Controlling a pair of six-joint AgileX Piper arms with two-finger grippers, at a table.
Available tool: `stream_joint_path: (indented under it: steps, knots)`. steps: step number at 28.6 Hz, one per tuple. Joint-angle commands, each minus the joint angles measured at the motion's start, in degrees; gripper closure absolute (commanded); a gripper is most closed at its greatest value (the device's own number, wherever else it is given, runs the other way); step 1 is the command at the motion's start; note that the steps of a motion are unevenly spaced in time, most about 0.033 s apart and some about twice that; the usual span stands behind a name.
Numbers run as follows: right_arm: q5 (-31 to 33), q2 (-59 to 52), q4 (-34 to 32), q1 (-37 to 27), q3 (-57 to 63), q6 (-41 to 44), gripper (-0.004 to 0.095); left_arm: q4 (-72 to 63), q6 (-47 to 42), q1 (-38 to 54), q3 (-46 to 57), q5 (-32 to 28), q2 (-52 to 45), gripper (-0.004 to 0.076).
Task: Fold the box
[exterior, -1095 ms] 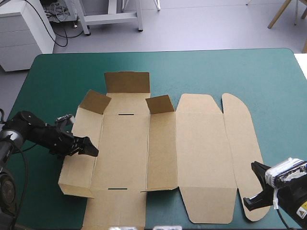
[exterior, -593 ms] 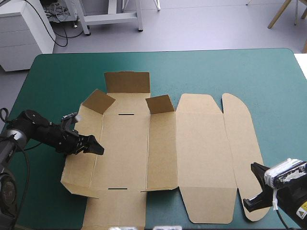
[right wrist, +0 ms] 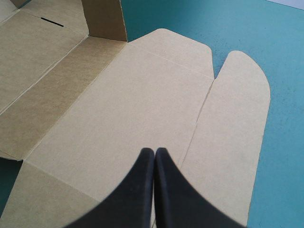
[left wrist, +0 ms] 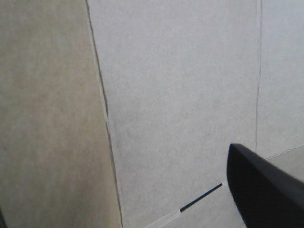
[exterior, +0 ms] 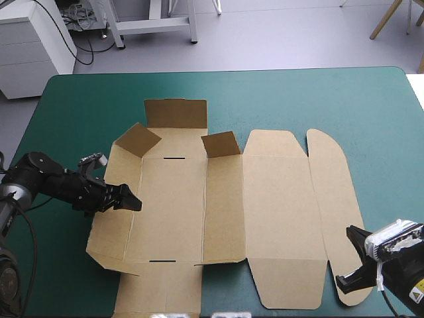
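My left claw (exterior: 126,201), fingers wide, sat at the part-raised left wall (exterior: 111,228) of the box (exterior: 265,199), which but for three upright flaps otherwise lay flat on the teal-green cover (exterior: 331,99), right claw (right wrist: 154,156) pinched empty over the box's right end; I judged a steady push along the crease best.

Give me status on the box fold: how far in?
Early. Done: on the box, the far flap and two corner flaps stand up. In hand: the open left claw is at the left wall panel, which looks slightly raised. Left: near flap, right wall and lid lie flat; the right claw, shut, is at the lid's near end.
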Motion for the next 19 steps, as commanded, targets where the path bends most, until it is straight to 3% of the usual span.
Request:
stream_joint_path:
  steps: [1,4,6,9,19]
  knots:
    - [-3.7,0.6,0.6,-0.3,-1.4,-0.6,0.0927,-2.5,-1.4,-0.3,-1.1,5.5,-2.1,0.0188]
    - [-3.7,0.6,0.7,-0.3,-1.4,-0.6,0.0927,-2.5,-2.6,-0.3,-1.1,2.7,-2.1,0.0330]
    - [-3.7,0.6,0.7,-0.3,-1.4,-0.7,0.0927,-2.5,-3.0,-0.3,-1.1,2.4,-2.1,0.0545]
    - [-3.7,0.6,0.8,-0.3,-1.4,-0.8,0.0927,-1.8,-3.1,-0.3,-1.1,5.3,-2.1,0.0730]
    - [-3.7,0.6,1.7,-0.3,-1.4,-1.3,0.0927,9.0,-4.4,-0.3,-1.1,4.9,-2.1,0.0734]
